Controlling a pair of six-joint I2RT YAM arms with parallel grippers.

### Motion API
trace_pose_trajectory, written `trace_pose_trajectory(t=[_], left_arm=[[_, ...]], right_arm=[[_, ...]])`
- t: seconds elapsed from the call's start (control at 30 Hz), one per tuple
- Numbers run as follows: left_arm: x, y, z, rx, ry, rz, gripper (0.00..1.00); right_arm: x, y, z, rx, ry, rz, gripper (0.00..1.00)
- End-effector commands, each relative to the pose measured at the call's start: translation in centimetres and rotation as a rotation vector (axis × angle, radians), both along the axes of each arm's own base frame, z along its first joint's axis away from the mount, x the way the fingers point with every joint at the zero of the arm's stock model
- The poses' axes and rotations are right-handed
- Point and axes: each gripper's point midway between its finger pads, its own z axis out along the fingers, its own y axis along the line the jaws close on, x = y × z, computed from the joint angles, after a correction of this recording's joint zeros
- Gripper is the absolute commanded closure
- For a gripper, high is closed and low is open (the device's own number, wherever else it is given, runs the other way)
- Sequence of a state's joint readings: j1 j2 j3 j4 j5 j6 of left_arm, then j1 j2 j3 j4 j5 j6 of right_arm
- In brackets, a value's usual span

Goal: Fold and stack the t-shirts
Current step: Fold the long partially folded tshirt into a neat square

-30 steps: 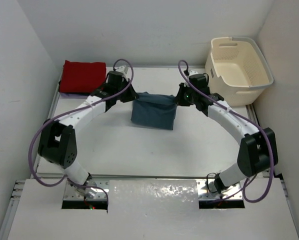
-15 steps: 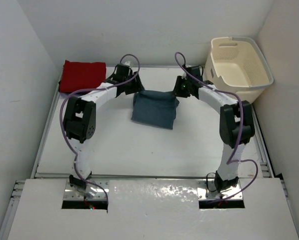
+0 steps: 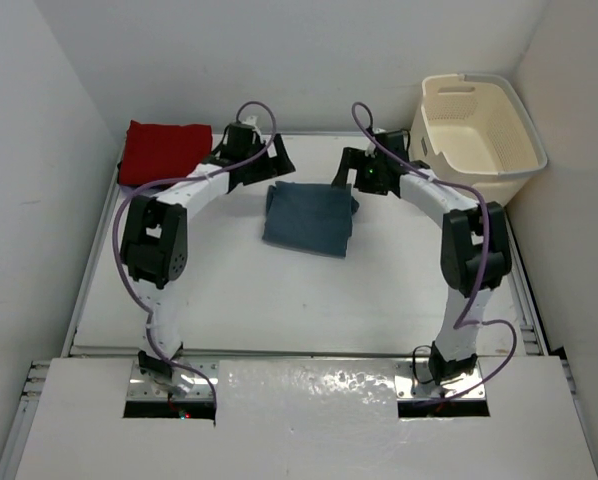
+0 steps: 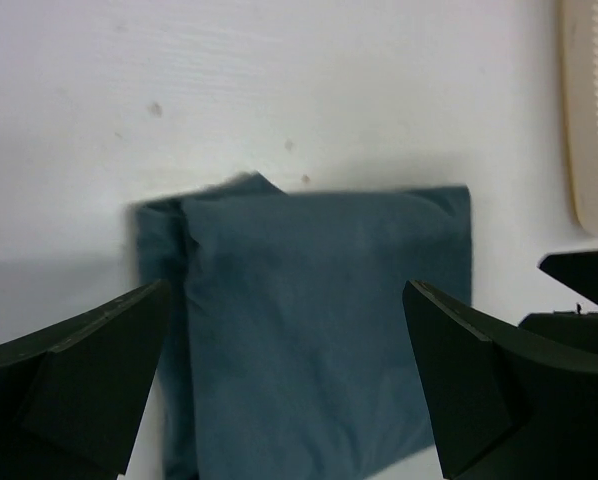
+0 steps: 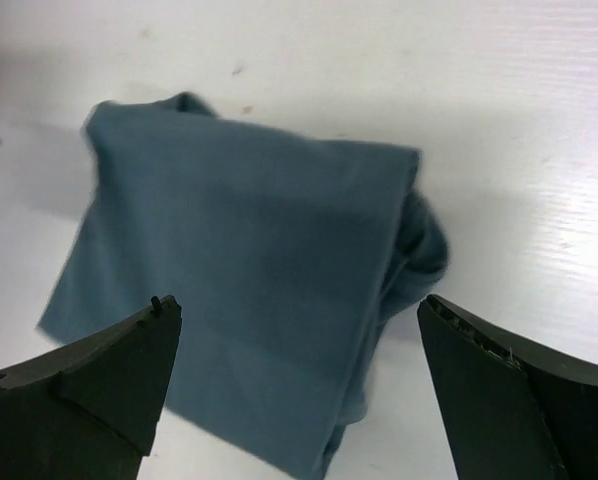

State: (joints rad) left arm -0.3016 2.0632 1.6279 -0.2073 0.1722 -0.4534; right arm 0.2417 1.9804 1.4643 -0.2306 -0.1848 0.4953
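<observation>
Teal t-shirt (image 3: 307,218) is out of my grasp now. A second ago I had its two far corners pinched and the cloth hung between my pincers in a sagging band. Since then I have carried it a little farther back on the table (image 3: 279,300), set it down and let go.

My left pincer (image 4: 287,287) and right pincer (image 5: 299,300) both stand spread wide with nothing between the fingers. They hang just past the shirt's far edge, one over each corner and clear of the cloth. My elbows have also swung forward since that earlier moment.

The shirt lies flat, left of the basket (image 3: 474,150) and a little nearer to me than it, with bare white table between them. It is folded into a rough rectangle and its top face is smooth. On the side away from the basket the layers do not quite match, so a narrow strip of the lower layer shows along that edge. A small peak of cloth pokes out at the far edge. On the basket side the fabric bunches into a soft lump.

Well left of the basket, in the far corner, the red t-shirt (image 3: 166,152) sits folded.
</observation>
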Motion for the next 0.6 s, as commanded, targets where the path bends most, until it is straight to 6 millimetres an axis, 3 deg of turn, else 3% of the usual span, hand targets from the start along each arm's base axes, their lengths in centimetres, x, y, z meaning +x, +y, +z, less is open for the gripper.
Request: trace_pose_trajectory(t=[0.0, 0.07, 0.1, 0.13, 0.17, 0.2, 0.27, 0.3, 0.47, 0.57], left_arm=[[-3.8, -3.0, 2.5, -0.093, -0.038, -0.115, 0.0], [-5.5, -4.4, 2.9, -0.152, -0.037, -0.158, 0.0], [-6.3, -4.6, 2.4, -0.162, -0.027, -0.173, 0.0], [-7.8, -4.8, 0.9, -0.176, 0.015, -0.184, 0.0], [-8.7, -5.0, 1.4, -0.188, 0.005, -0.2, 0.0], [-10.2, -5.0, -0.2, -0.189, 0.033, -0.212, 0.0], [-11.4, -5.1, -0.3, -0.214, 0.026, -0.224, 0.0], [-12.4, -4.6, -2.0, -0.203, 0.062, -0.215, 0.0], [-13.8, -3.1, -6.9, -0.126, 0.159, -0.185, 0.0], [-14.7, -2.5, -9.4, -0.097, 0.215, -0.174, 0.0]], right_arm=[[-1.2, 2.7, 4.2, 0.126, -0.124, 0.075, 0.01], [-3.2, 4.0, 3.6, 0.207, -0.098, 0.109, 0.01], [-2.8, 4.4, 4.3, 0.238, -0.147, 0.117, 0.01], [-3.4, 4.8, 3.6, 0.25, -0.13, 0.124, 0.01], [-3.5, 4.9, 3.5, 0.266, -0.121, 0.123, 0.01], [-3.5, 5.1, 2.9, 0.271, -0.104, 0.122, 0.01], [-3.9, 5.2, 1.7, 0.283, -0.08, 0.118, 0.01], [-3.7, 5.3, 1.2, 0.295, -0.083, 0.117, 0.01], [-4.6, 5.5, -3.3, 0.316, 0.016, 0.098, 0.01], [-4.8, 5.0, -4.7, 0.284, 0.038, 0.079, 0.01]])
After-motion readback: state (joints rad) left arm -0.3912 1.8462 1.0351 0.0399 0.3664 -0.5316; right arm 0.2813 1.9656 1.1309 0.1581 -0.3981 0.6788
